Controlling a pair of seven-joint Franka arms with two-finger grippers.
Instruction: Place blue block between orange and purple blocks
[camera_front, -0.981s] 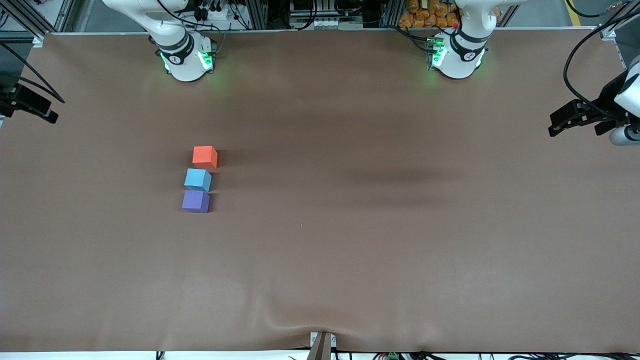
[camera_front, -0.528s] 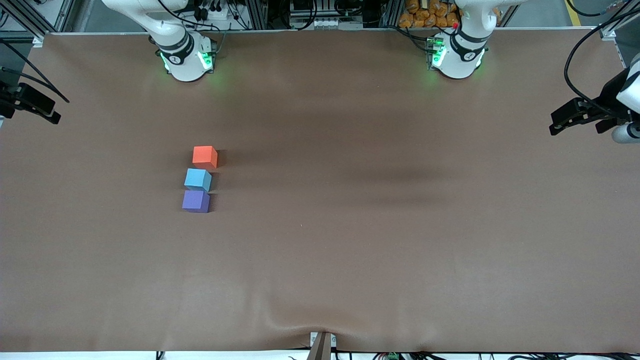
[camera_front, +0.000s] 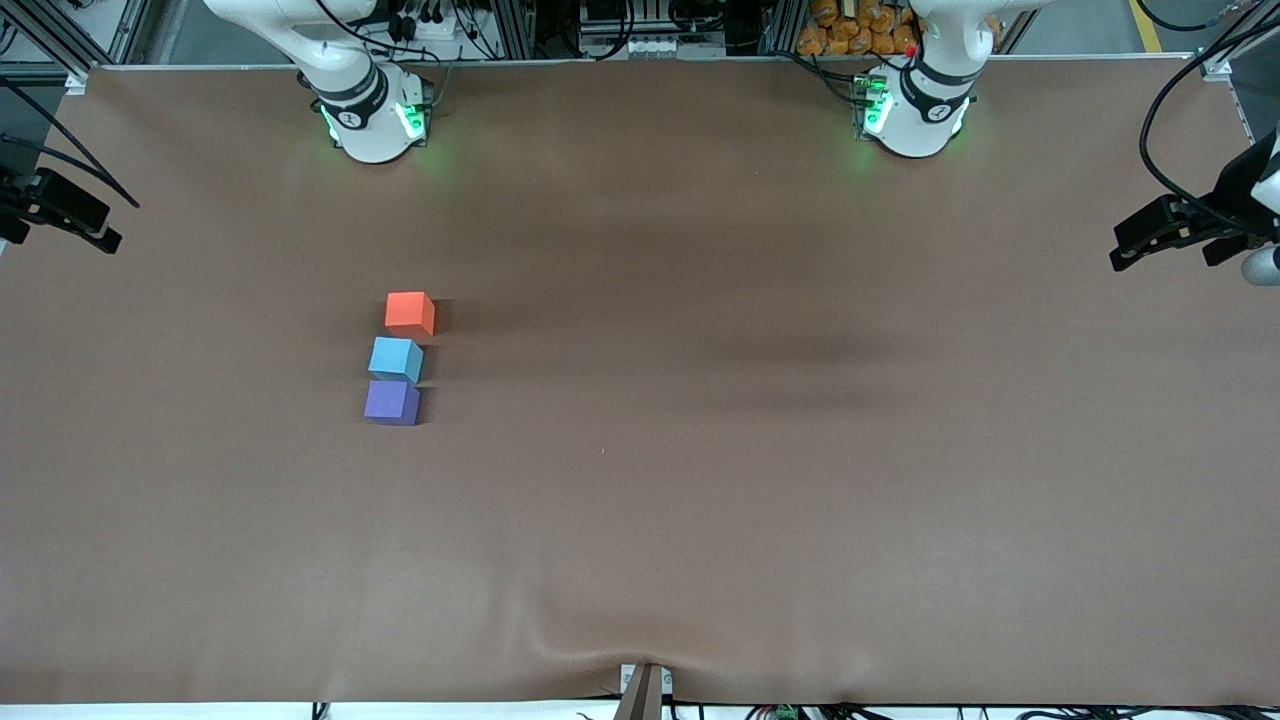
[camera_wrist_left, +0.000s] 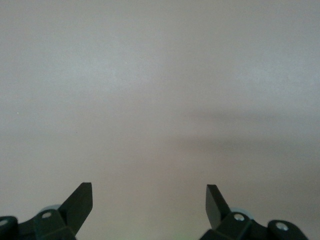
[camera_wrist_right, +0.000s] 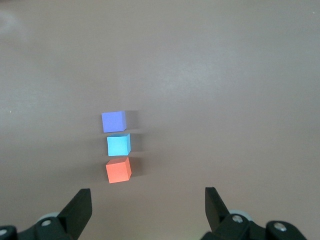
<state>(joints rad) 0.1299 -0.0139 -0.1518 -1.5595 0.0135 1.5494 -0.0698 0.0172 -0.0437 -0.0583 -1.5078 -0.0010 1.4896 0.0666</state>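
From the front view, I see the blue block (camera_front: 396, 358) on the brown counter (camera_front: 760, 470), between the orange block (camera_front: 410, 313) at its 12 o'clock and the purple block (camera_front: 392, 402) at 6, touching or nearly touching the purple one. I'd judge the placement done. The left pincer (camera_front: 1135, 243) hangs over the left arm's counter end; the right pincer (camera_front: 95, 238) waits over the other.

In the left wrist view, my left pincer (camera_wrist_left: 149, 201) is spread, empty, over bare counter.

In the right wrist view, the right pincer (camera_wrist_right: 148, 205) is spread, the three cubes in a row below it. The blue block (camera_wrist_right: 119, 145) looks light, matte and grippy; I'd take it by the two faces turned away from its neighbours.
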